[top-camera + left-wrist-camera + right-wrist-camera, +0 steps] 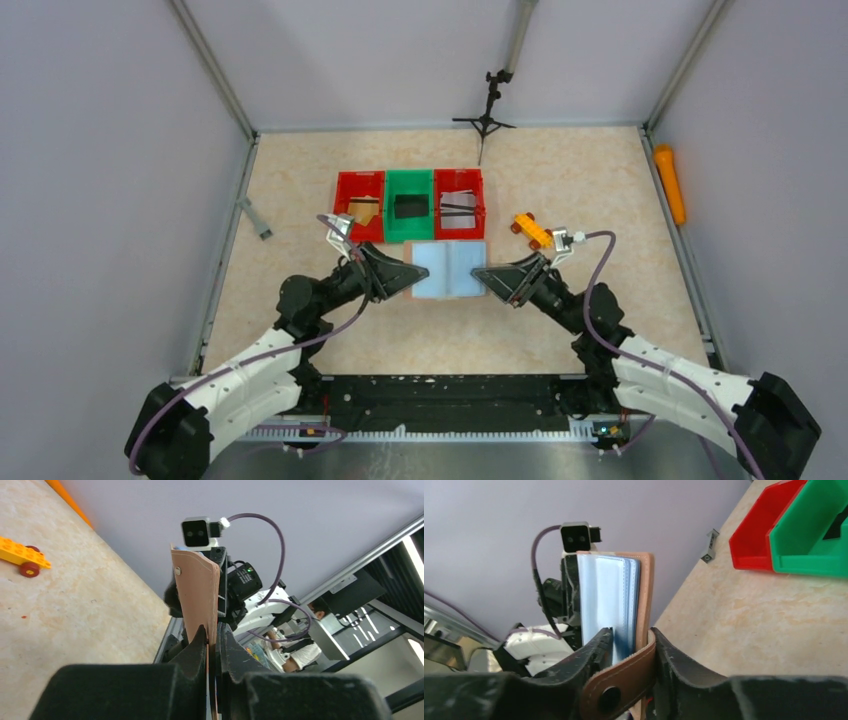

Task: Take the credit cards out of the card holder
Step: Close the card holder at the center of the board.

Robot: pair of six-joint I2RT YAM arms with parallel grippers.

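— Two end effectors on one card holder, seen from above: why both?

— It is held open well above the middle of the desk, pale inner panels up. The left end effector takes its 9 o'clock edge and the right end effector its 3 o'clock edge. I judge that this spreads it flat, so the sleeves can be reached.

— And the credit cards?

— At 12 o'clock of the holder stand three bins. There is a tan one in the left red bin, a black one in the green bin and several white-grey ones in the right red bin. A different colour per bin, so sorting seems the reason. A toy car sits at 2 o'clock, well apart.

— The left wrist view?

— The left end effector is clenched on the tan cover alone, which stands upright between its fingers. A thin pinch at the rim leaves the panels uncovered.

— The right wrist view?

— Its fingers straddle the opposite edge, with sleeves, cover and snap strap between them. Both look pressed against it, so I read it as grasping the card holder, perhaps not firmly.

— Any card left inside?

— The sleeves look pale and flat; I cannot tell.
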